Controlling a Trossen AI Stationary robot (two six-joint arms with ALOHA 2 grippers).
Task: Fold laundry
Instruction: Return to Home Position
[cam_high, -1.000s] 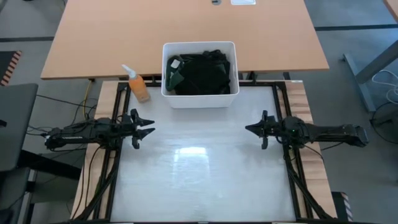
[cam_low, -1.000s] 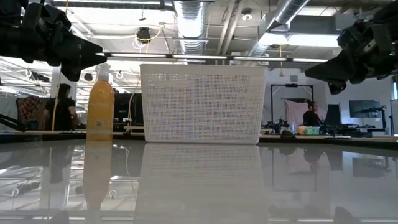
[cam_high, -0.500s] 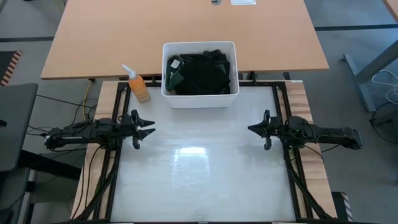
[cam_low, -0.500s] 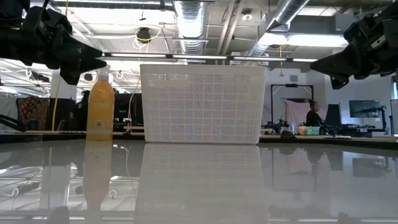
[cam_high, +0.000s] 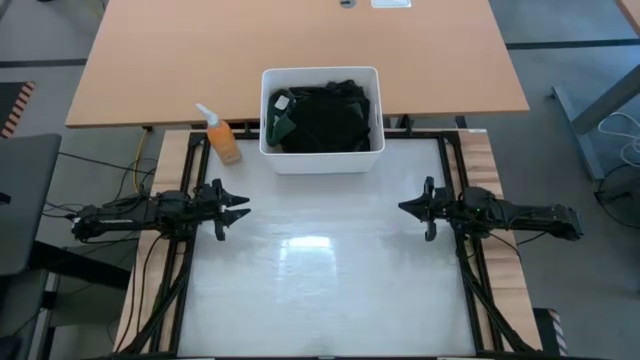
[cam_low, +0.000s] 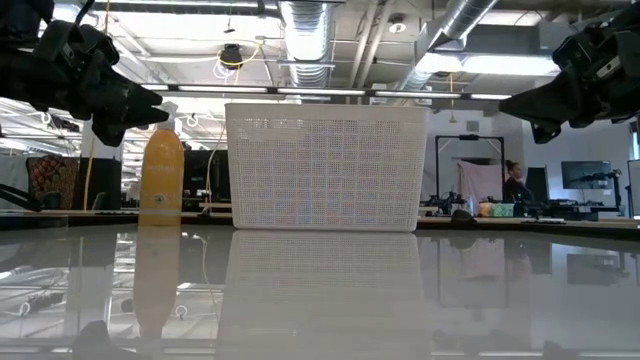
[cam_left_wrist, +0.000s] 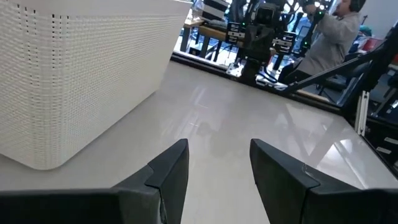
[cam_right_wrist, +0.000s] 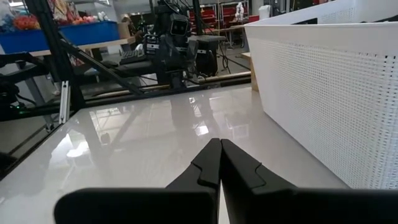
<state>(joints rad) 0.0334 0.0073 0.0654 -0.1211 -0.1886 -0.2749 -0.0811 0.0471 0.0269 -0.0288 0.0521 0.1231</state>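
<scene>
Laundry: dark stack inside bin at table's far edge, folding judged complete; left gripper, fingers apart, lowered slightly at left side; right gripper, fingers together, drawn slightly outward since a second ago, both empty

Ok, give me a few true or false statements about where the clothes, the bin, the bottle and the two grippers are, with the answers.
1. The dark clothes lie inside the white bin. True.
2. The orange bottle stands on the right arm's side of the bin. False: it stands on the left arm's side.
3. The left gripper is open and holds nothing. True.
4. The right gripper is clamped on a shirt. False: its fingers are closed together on nothing, above the bare table.
</scene>
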